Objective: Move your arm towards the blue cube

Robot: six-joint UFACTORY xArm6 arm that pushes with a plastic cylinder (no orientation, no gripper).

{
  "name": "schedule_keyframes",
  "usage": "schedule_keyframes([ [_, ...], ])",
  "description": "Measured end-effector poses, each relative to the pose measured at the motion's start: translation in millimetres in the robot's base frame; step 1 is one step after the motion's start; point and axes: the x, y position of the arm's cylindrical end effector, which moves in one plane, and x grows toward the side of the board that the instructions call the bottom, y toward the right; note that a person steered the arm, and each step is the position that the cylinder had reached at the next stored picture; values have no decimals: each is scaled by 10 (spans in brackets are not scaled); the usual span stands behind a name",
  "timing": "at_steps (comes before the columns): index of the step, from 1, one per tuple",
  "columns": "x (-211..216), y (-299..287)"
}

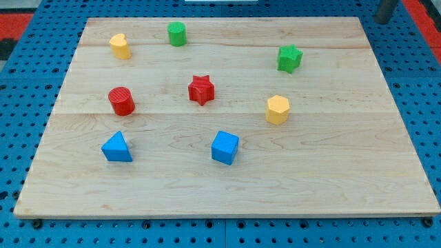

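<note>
The blue cube (224,147) lies on the wooden board (331,179), a little below the middle. My rod shows as a dark grey stub at the view's top right corner, and my tip (382,21) is just past the board's top right corner, over the blue pegboard. The tip is far up and to the right of the blue cube and touches no block. The green star (290,58) and the yellow hexagonal block (278,109) lie roughly between the tip and the cube.
A blue triangular block (117,147) lies at the lower left. A red cylinder (121,100) and a red star (201,89) lie mid-board. A yellow block (120,46) and a green cylinder (177,33) lie near the top edge.
</note>
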Motion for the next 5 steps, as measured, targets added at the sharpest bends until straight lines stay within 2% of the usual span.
schedule_keyframes([
  [3,50,-34],
  [4,550,-113],
  [5,812,-184],
])
